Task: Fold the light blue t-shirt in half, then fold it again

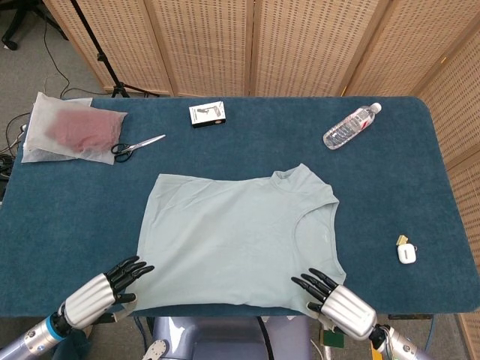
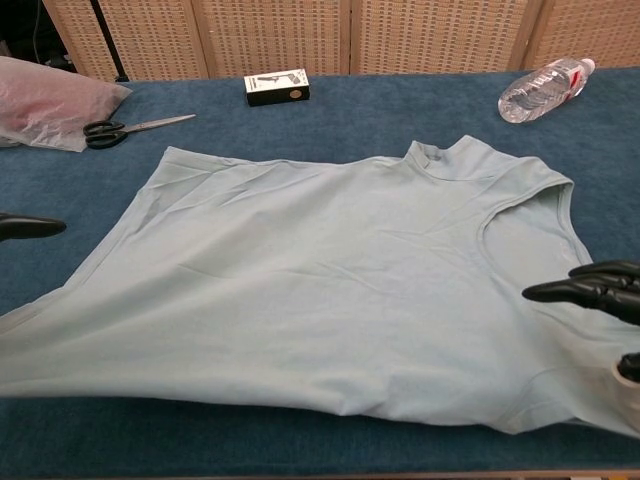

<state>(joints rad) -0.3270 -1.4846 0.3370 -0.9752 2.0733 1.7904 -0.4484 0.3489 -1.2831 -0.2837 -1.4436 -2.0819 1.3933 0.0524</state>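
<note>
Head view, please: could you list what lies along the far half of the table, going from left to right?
Plastic bag → scissors → small box → water bottle.

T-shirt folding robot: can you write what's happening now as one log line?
step: drag shirt toward near table edge | t-shirt: flat, near edge lifted | left hand: holds near-left corner | right hand: holds near-right corner
</note>
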